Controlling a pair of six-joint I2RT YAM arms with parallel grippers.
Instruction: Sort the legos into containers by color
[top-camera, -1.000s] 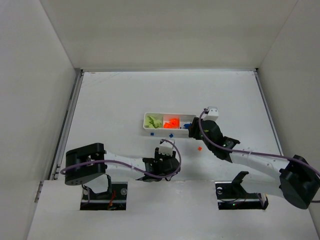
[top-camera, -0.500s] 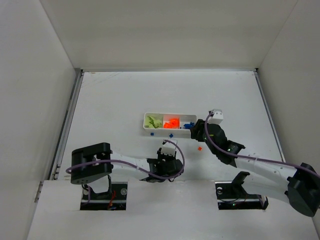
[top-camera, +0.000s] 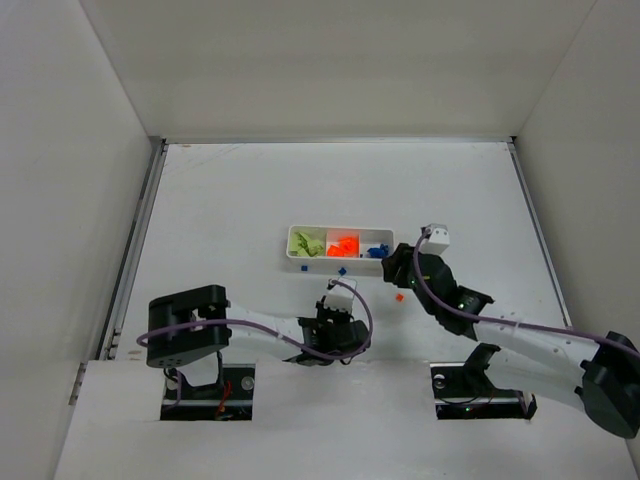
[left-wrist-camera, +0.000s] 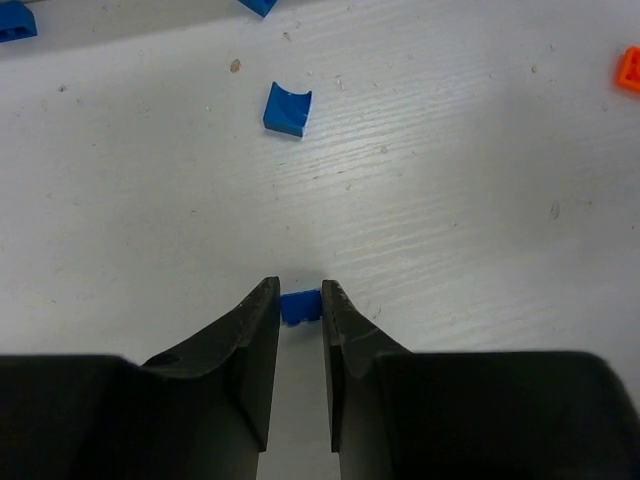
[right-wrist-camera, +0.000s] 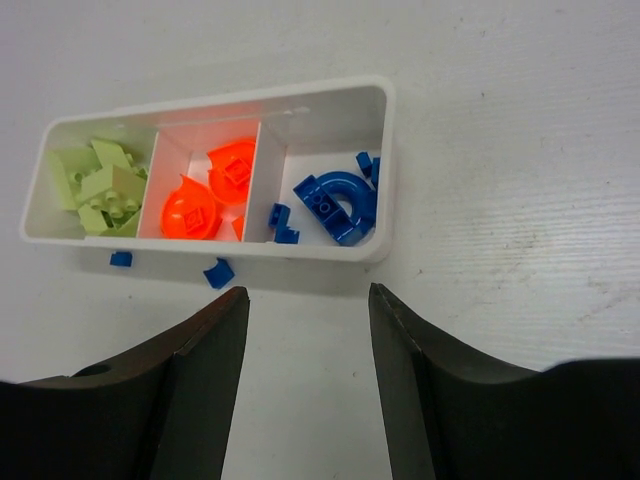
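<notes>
White table (top-camera: 230, 200) and bare white walls (top-camera: 60, 150) fill the overhead view, where the bricks are mere specks.

In the left wrist view, the left gripper (left-wrist-camera: 299, 293) has its fingers drawn close and clamped on a small blue brick (left-wrist-camera: 300, 306) that sits on the tabletop. The brick's sides are hidden behind the fingers. A second blue brick (left-wrist-camera: 287, 109) lies at 12 o'clock from it, well apart. A third blue piece (left-wrist-camera: 12, 20) and a fourth (left-wrist-camera: 258, 6) are cut off by the top edge. One orange brick (left-wrist-camera: 629, 70) is cut off at 2 o'clock.

The right gripper (right-wrist-camera: 307, 300) is spread wide with nothing between its fingers, at 4 o'clock of the tray (right-wrist-camera: 388, 170). The tray has three compartments:
- **9 o'clock:** green pieces (right-wrist-camera: 100, 185), too jumbled to count.
- **Middle:** orange pieces (right-wrist-camera: 195, 210).
- **3 o'clock:** blue pieces (right-wrist-camera: 335, 200).

Two loose blue bricks, one (right-wrist-camera: 121, 259) and another (right-wrist-camera: 218, 273), lie on the table just beside the tray's near wall.
</notes>
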